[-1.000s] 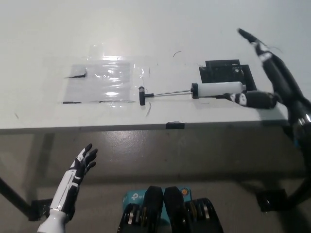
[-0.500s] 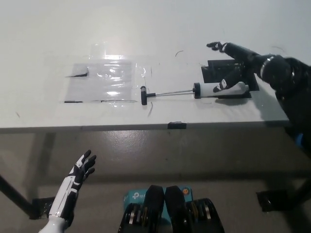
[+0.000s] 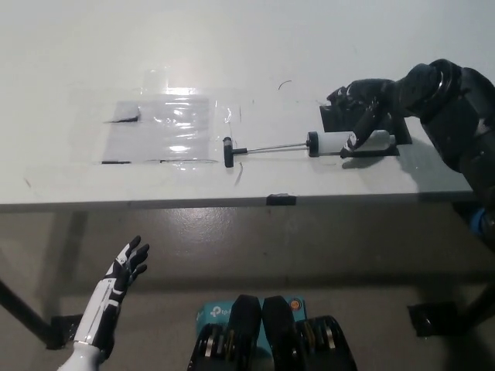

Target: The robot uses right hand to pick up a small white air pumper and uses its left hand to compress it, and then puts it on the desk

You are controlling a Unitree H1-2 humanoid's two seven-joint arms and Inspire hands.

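The air pumper (image 3: pixel 340 144) lies on the table (image 3: pixel 309 54), near its right front edge. A white cylinder, thin metal rod and black T-handle are seen. It is judged light, rigid and smooth; the cylinder is the recommended hold. The right robot hand (image 3: pixel 370 108) is curled over the cylinder; whether it is gripped cannot be told. The left robot hand (image 3: pixel 124 267) is held released in front of the table.

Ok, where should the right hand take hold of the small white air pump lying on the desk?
Grip the small white air pump by its white cylinder barrel, coming down from above. It lies flat along the desk, and the thin metal rod with its black handle points left, free for the white left hand. The black right hand is already over the barrel.
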